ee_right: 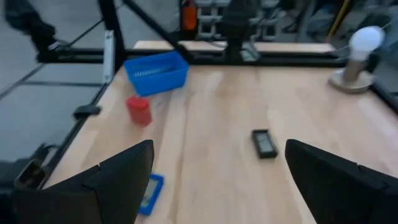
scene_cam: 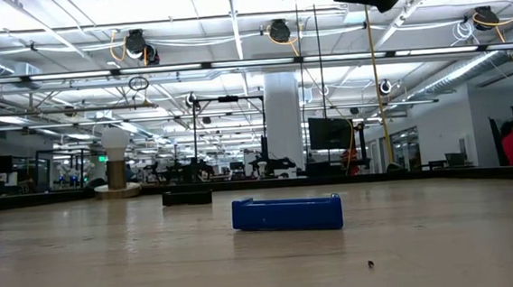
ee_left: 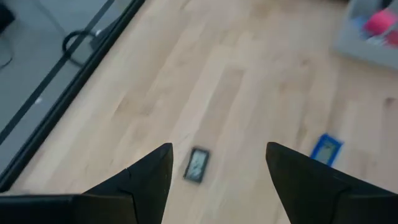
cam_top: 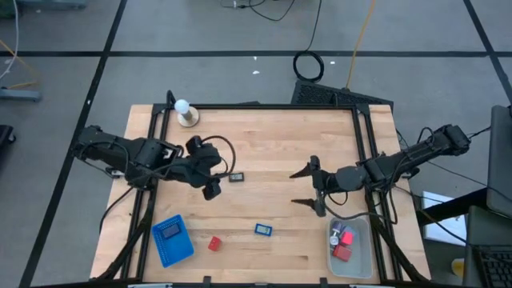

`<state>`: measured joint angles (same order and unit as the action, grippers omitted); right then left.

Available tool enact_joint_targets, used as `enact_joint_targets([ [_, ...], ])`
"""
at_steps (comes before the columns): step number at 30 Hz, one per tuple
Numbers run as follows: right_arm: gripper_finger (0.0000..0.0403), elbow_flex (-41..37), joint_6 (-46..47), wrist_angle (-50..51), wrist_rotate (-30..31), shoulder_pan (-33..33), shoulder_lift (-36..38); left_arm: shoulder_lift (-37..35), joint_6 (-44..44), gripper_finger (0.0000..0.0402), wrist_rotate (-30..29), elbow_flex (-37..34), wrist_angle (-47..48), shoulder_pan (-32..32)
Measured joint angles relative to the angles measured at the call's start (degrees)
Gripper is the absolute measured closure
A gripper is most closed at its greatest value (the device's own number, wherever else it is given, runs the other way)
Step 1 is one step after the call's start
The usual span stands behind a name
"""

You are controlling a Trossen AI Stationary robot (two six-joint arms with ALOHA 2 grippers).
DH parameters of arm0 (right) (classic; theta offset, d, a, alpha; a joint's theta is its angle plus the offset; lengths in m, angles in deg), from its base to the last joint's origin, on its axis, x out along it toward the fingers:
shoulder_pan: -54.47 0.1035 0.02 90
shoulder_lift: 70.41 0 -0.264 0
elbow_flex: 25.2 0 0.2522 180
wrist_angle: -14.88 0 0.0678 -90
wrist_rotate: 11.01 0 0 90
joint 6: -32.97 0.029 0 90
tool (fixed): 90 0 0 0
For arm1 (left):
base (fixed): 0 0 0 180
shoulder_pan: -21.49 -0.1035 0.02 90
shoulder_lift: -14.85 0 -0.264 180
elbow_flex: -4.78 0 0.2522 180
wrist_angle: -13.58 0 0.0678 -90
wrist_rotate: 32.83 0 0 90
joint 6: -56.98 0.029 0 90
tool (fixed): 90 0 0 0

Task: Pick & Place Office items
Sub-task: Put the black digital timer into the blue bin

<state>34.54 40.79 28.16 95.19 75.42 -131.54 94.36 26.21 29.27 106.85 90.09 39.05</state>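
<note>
The black rectangular piece (cam_top: 236, 178) lies flat on the bare wood near the table's middle, just beside the left gripper (cam_top: 210, 187) but not touching it. In the left wrist view the piece (ee_left: 196, 165) sits between and beyond the two dark fingers (ee_left: 149, 177), which stand moderately apart and hold nothing. A blue piece (cam_top: 263, 230) lies toward the front edge, well apart from the black one, and a red block (cam_top: 214, 243) rests near it, just beside the blue ribbed tray (cam_top: 173, 240). Something dark-faced lies inside that tray; what it is I cannot tell.

At the front right corner the pale translucent bin (cam_top: 350, 250) contains red blocks (cam_top: 342, 252) and some pale bits, too small to identify.

The right gripper (cam_top: 308, 188) is poised over open wood right of centre, near the bin, with its jaws spread wide and empty. From the right wrist view the black piece (ee_right: 264, 143), the red block (ee_right: 139, 111) and the tray (ee_right: 155, 72) lie ahead across the table.

A white ball on a round tan base (cam_top: 186, 114) stands upright at the far left corner.
</note>
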Motion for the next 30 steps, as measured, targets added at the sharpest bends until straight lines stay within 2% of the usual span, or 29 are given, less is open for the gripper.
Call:
enact_joint_targets([
  [4,0.0046,0.0,0.1,-2.3,0.5,0.0,0.0,0.0,-0.1,0.0144,4.6,0.0,1.6,-5.1],
  [10,0.0046,0.0,0.4,-4.6,0.5,0.3,0.0,0.0,10.2,0.0144,18.9,0.0,1.7,-16.4],
  [18,0.0046,0.0,0.5,-4.9,0.9,0.3,0.0,0.0,23.3,0.0144,30.2,0.0,1.9,-29.4],
  [24,0.0046,0.0,0.5,-4.9,5.9,0.3,0.0,1.7,30.9,0.0144,32.8,-2.2,1.9,-32.4],
  [30,0.0046,-2.1,0.5,-8.2,6.7,0.3,0.0,4.6,34.9,0.0144,33.1,-10.7,0.9,-32.5],
])
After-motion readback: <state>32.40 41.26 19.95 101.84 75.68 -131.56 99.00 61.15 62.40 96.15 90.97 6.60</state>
